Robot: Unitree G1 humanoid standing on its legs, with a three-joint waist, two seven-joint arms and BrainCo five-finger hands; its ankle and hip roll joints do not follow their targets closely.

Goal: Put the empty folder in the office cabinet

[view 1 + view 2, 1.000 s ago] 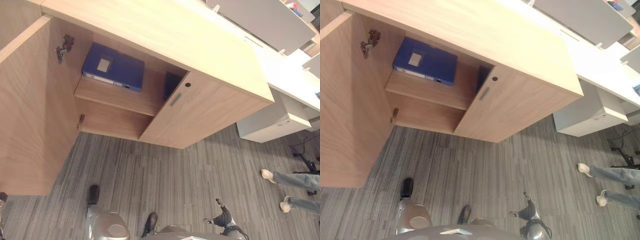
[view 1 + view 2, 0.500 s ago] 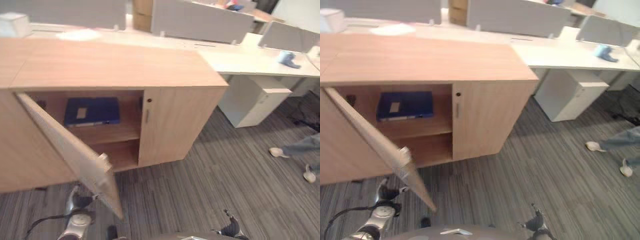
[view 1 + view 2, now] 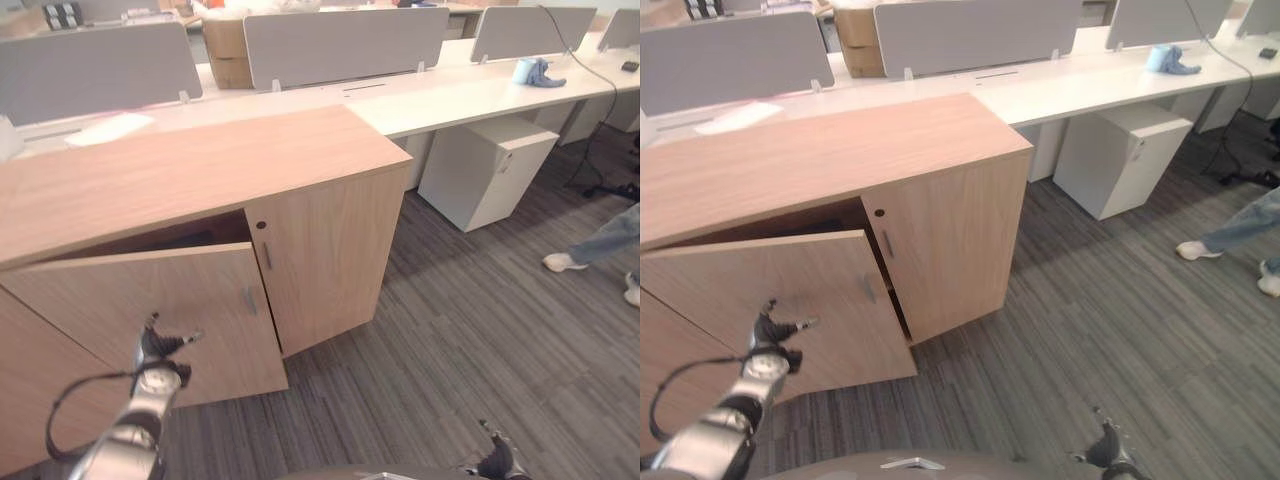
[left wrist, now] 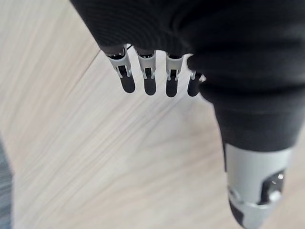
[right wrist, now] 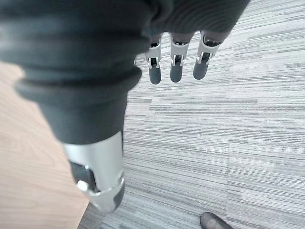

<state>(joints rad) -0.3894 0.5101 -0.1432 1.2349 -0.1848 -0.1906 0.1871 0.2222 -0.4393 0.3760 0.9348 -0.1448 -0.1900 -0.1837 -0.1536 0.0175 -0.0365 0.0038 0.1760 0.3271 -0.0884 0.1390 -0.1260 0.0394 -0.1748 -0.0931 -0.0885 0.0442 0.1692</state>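
wooden cabinet (image 3: 300, 200), left door (image 3: 150, 310) nearly shut, narrow gap at top. left hand (image 3: 160, 348) on door face, fingers straight, holding nothing. right hand (image 3: 497, 462) low over carpet (image 3: 480, 330), relaxed. folder hidden behind door. risk: door left ajar if push glances off. no readable writing.

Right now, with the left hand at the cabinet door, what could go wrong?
1. The left door is still ajar; the open left hand is at its face near the middle, so a push there might slip off before it latches.
2. A person's shoes are on the carpet to the right; a turn that way may crowd them.
3. The right hand hangs low and open, near the legs.
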